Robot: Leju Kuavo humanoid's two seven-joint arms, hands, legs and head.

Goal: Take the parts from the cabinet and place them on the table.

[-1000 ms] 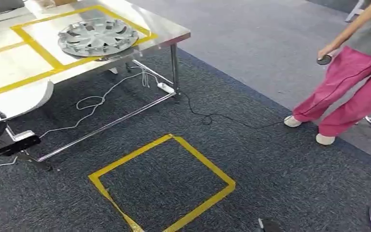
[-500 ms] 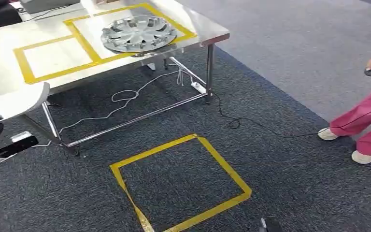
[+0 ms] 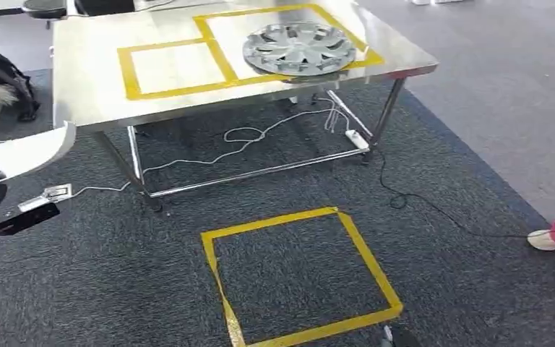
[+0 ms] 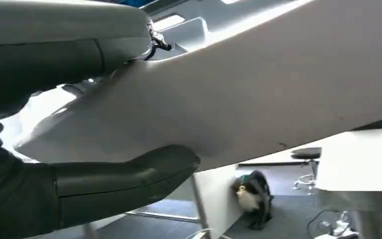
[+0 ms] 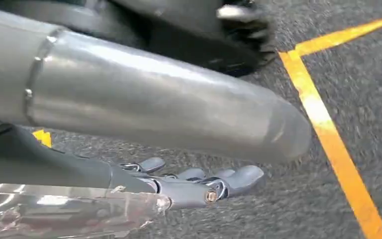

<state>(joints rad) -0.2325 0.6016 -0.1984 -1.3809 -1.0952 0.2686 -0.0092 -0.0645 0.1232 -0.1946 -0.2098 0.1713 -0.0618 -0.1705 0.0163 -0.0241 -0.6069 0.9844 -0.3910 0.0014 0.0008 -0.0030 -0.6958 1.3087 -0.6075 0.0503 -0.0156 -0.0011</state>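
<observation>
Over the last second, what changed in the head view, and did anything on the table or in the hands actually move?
The camera turned: the whole scene slid right, centring the steel table and leaving the person's shoe at the edge. Nothing itself shifted. The hubcap stays in its taped square, and the left hand keeps holding the white panel. The right hand hangs open above the carpet.

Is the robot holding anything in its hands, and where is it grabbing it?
Yes. The left hand holds a big white curved panel, thumb under its edge and fingers over the top. The right hand hangs open above the carpet, holding nothing.
</observation>
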